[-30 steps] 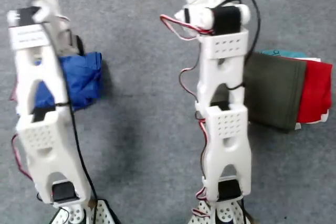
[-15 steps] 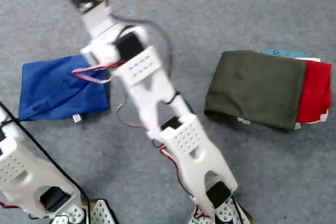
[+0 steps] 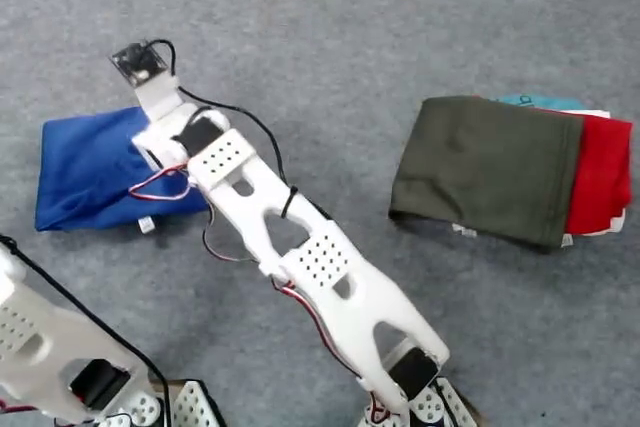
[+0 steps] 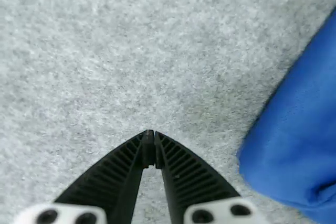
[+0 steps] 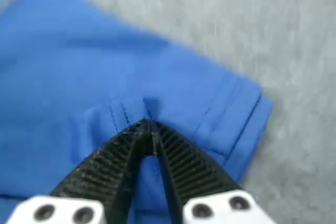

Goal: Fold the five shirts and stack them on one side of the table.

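Resting its tips on the folded blue shirt [image 5: 79,66] at the table's [image 3: 330,57] left side, the right gripper [image 5: 148,125] is pinched closed; the left gripper [image 4: 149,136], also closed, hangs over grey tabletop beside that shirt.

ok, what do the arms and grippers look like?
Right arm and left arm: white links with hole grids, black servos, red, white and black cables. Left gripper and right gripper: black ribbed tapered fingers, white base.
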